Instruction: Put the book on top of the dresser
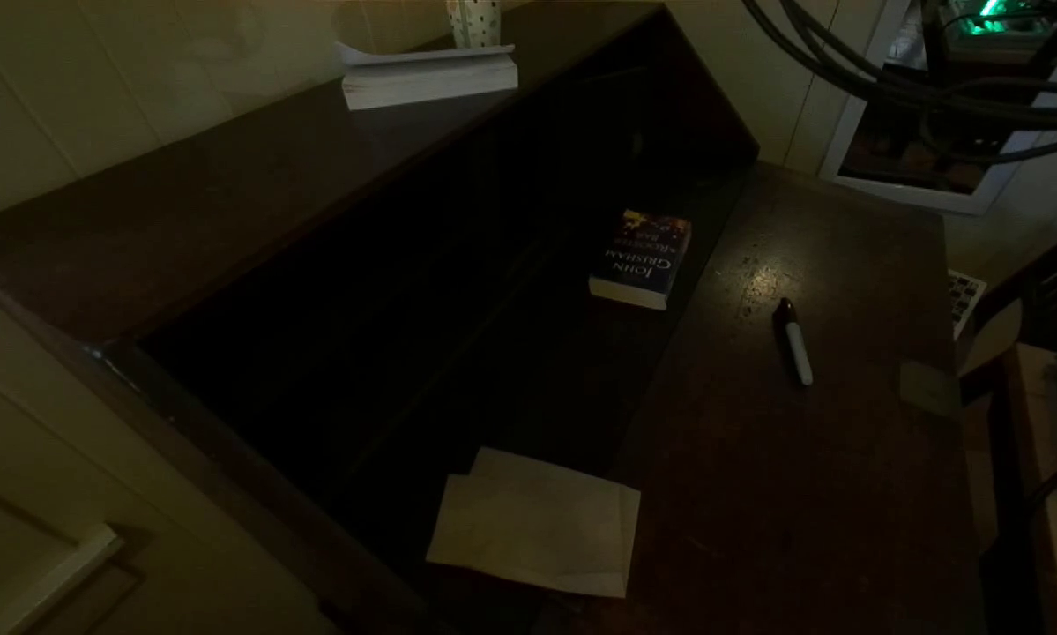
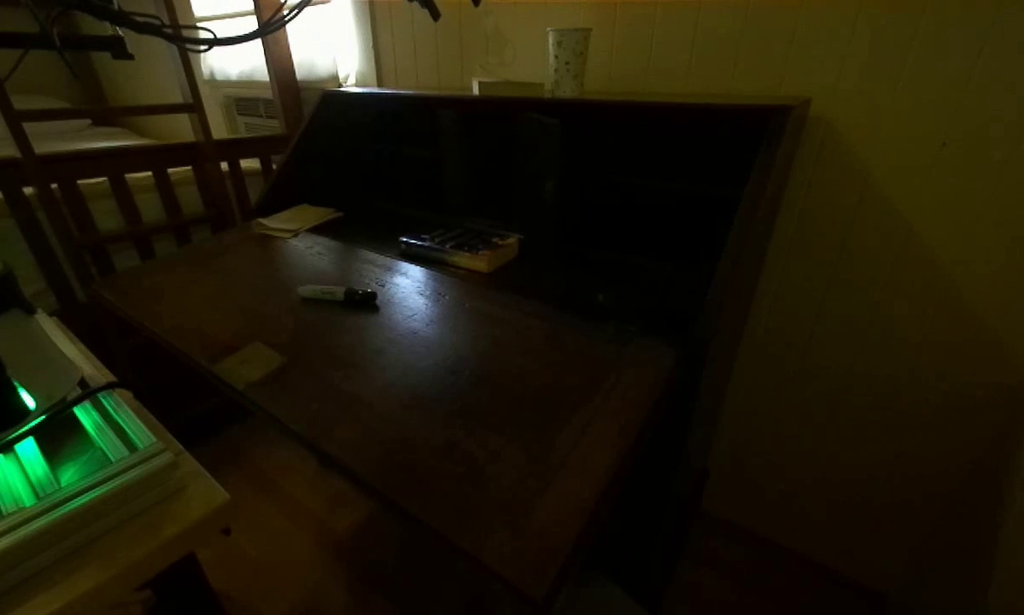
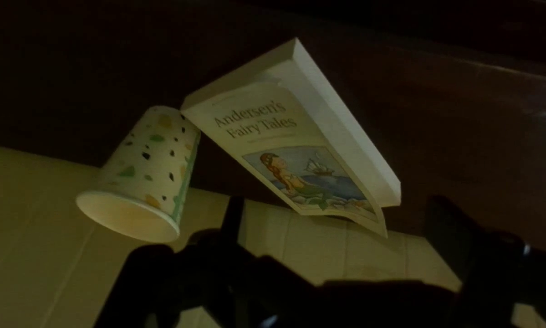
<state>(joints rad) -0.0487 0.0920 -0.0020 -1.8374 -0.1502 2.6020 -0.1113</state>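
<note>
Brown and dully gleaming, the dresser (image 1: 184,203) bears a pale book (image 1: 431,84) on its flat top in an exterior view, the front cover curling upward and a patterned paper cup (image 1: 477,25) standing just behind. On the lower surface (image 1: 810,494), a dark-covered John Grisham paperback (image 1: 643,260), a dark-capped marker (image 1: 794,342) and pale papers (image 1: 537,525) lie apart from one another, as black cables (image 1: 1013,115) loop at the upper right.

In an exterior view, a bright window (image 2: 328,47) glows beyond a slatted wooden rail (image 2: 136,154), while the cup rises upright above the dresser's top and only a low strip of the book shows beside it.

In the wrist view, the book's title reads "Andersen's Fairy Tales" over a mermaid illustration (image 3: 313,180); whether its corner touches the cup cannot be told. The gripper (image 3: 337,200) stands with its two black fingers spread apart, the book visible past the gap.
</note>
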